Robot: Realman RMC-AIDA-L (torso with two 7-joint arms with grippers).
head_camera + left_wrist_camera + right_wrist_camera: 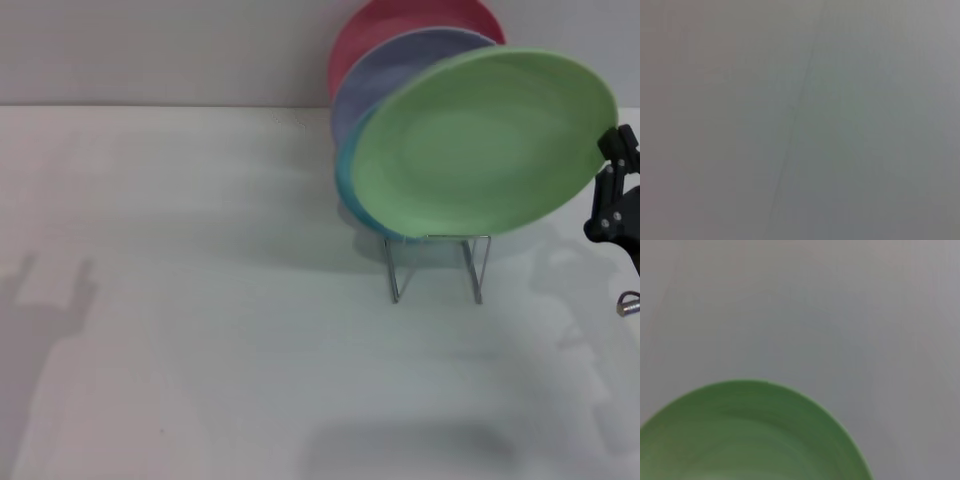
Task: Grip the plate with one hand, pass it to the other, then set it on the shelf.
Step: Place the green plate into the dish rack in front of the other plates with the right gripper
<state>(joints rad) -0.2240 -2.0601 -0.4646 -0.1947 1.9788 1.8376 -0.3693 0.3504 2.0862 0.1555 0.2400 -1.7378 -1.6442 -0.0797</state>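
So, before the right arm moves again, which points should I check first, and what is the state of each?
1. Green plate stands on edge at the front of the wire rack: ok.
2. Right gripper is at the plate's right rim: ok.
3. Right gripper's hold on the plate: cannot tell.
4. Plate is fully seated in a rack slot: cannot tell, its lower edge hides the slot.
5. Blue plate, lavender plate and pink plate stand behind it: ok.
6. Left gripper's position: cannot tell, not in view.
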